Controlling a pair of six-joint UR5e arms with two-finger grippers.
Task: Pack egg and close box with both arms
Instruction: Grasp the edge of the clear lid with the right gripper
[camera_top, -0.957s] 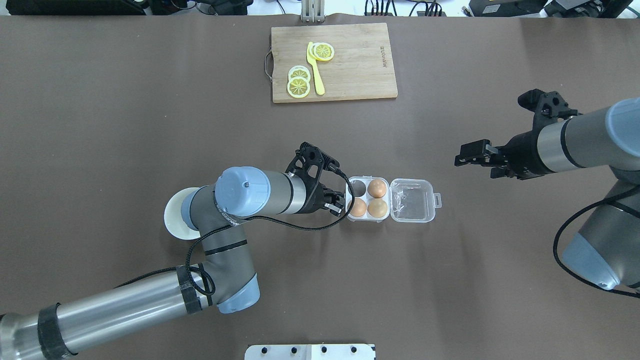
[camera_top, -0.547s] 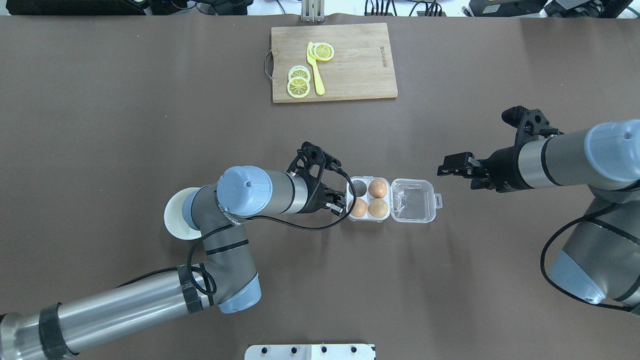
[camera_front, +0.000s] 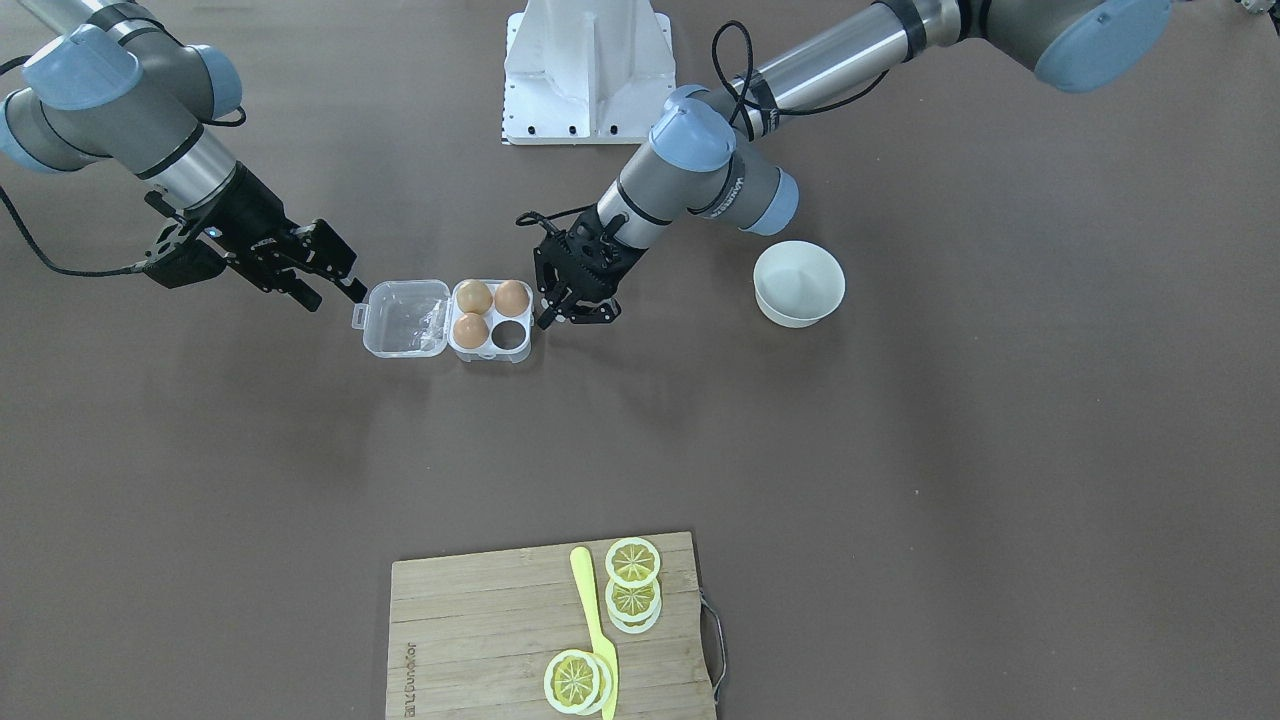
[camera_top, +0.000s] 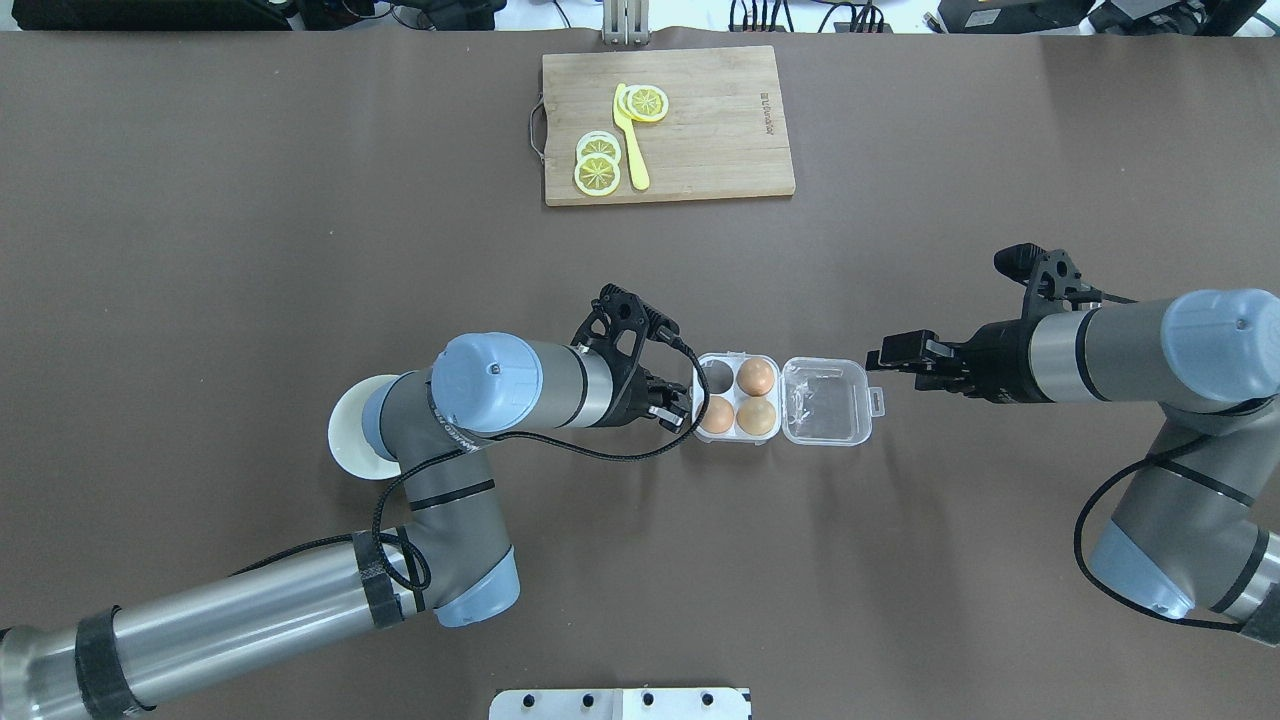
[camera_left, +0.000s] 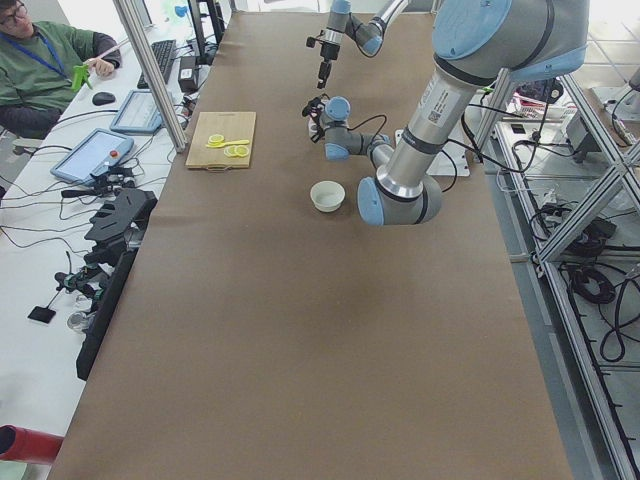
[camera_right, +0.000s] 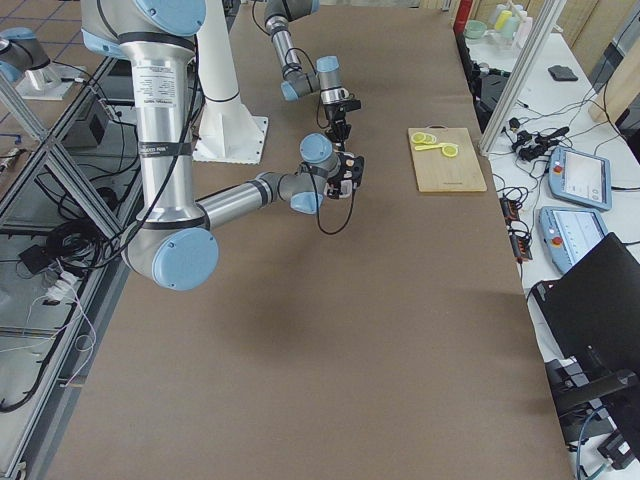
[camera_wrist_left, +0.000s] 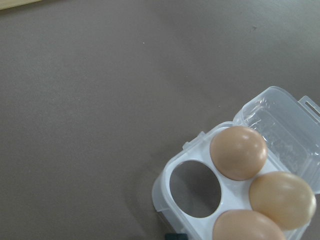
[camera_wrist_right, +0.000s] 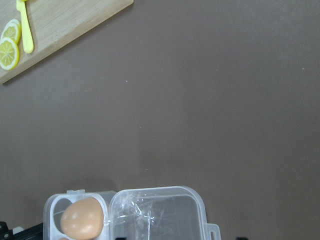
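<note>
The egg (camera_top: 716, 415), where does it lie? (Editor)

In the box (camera_top: 737, 396), mid-table (camera_top: 300, 250), in the near corner cell on the side of the left gripper (camera_top: 684, 405). It looks the same as two more eggs (camera_top: 757, 376) filling the pair of cells along the hinge. The fourth cell (camera_top: 716, 376), at the far corner beside it, shows only the table through its bottom. (Photographer)

And the lid? (Editor)

The lid (camera_top: 825, 402) lies open, flat on the table on the right arm's side, its latch tab (camera_top: 877, 401) pointing outward. A white bowl (camera_front: 800, 290), nearer the table's end on the robot's left, stands empty. (Photographer)

The grippers? (Editor)

The left gripper sits just beside the box's outer wall, fingers closed, holding nothing. The right gripper (camera_front: 337, 297) hangs just beside the latch tab, fingers apart. It does not touch the tab. (Photographer)

Any writing? (Editor)

A burnt-in mark near one short edge of the cutting board (camera_top: 720, 150), which lies at the middle of the far edge, is too small to read. So is the lettering on the left arm (camera_top: 520, 385). The board carries lemon slices (camera_top: 597, 172) and a yellow plastic utensil (camera_top: 632, 150). (Photographer)

What changed in the last second? (Editor)

The right arm (camera_top: 1120, 345) has swung in from well apart to the lid's outer edge. The left arm, the box and the eggs have not moved. (Photographer)
</note>
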